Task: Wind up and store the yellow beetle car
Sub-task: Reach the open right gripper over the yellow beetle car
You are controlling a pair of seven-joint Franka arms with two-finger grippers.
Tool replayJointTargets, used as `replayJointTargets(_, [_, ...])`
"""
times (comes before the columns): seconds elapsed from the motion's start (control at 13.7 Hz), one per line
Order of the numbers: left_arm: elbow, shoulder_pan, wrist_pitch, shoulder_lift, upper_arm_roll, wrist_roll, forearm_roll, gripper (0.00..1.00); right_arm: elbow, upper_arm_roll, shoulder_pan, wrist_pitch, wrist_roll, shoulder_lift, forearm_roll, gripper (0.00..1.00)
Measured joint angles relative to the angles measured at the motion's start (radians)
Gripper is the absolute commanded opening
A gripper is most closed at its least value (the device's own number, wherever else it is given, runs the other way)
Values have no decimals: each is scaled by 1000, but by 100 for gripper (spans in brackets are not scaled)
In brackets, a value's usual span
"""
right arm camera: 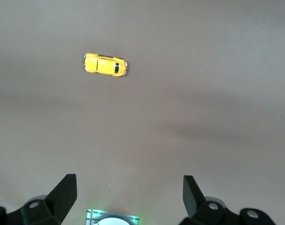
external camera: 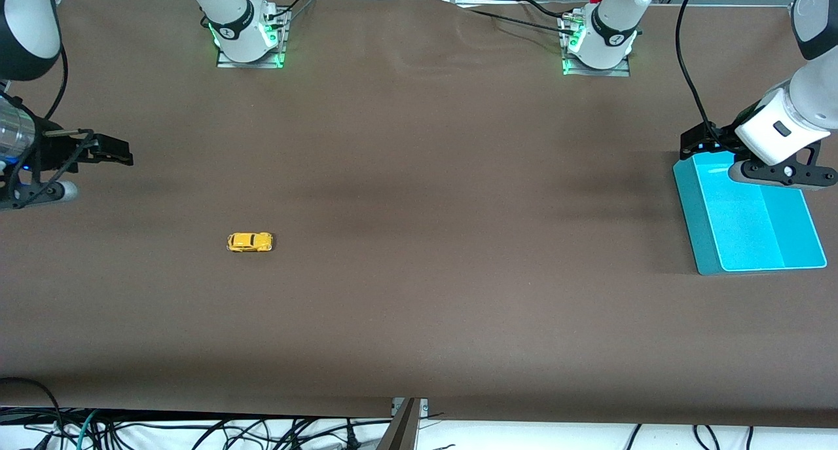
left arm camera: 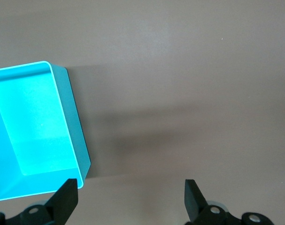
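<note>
A turquoise bin (external camera: 753, 230) sits on the brown table (external camera: 419, 293) at the left arm's end, a shallow rectangular tub with a thin pale rim and sloped walls. Its floor shows bare from the front view, and the left wrist view (left arm camera: 34, 136) shows the same plain turquoise interior with nothing lying in it. No label or print can be made out on the bin.

The yellow beetle car (external camera: 250, 242) stands on its wheels on the open table toward the right arm's end, well apart from the bin and nearer to the front camera than both arm bases. In the right wrist view (right arm camera: 105, 64) its rounded body, dark windows and small dark wheels show clearly (no lettering or badge on it can be read).

The left gripper (left arm camera: 131, 197) hangs over the table just beside the bin's edge, fingers spread wide with nothing between them. The right gripper (right arm camera: 129, 194) hovers over bare table at the right arm's end, well away from the car, its fingers likewise spread and empty. Neither gripper touches anything
</note>
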Motion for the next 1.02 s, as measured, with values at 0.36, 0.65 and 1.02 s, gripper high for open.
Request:
replayJointTargets(0.36, [0,0,-1,0,1,0,0,100,-12,3,45,87,-306,88,0,100])
replayJointTargets(0.65, [0,0,-3,0,1,0,0,100,-53,4,72,250,-656,186,0,100])
replayJointTargets(1.02, [0,0,-5,0,1,0,0,100,-274,5,96,581,-922,204,0,100])
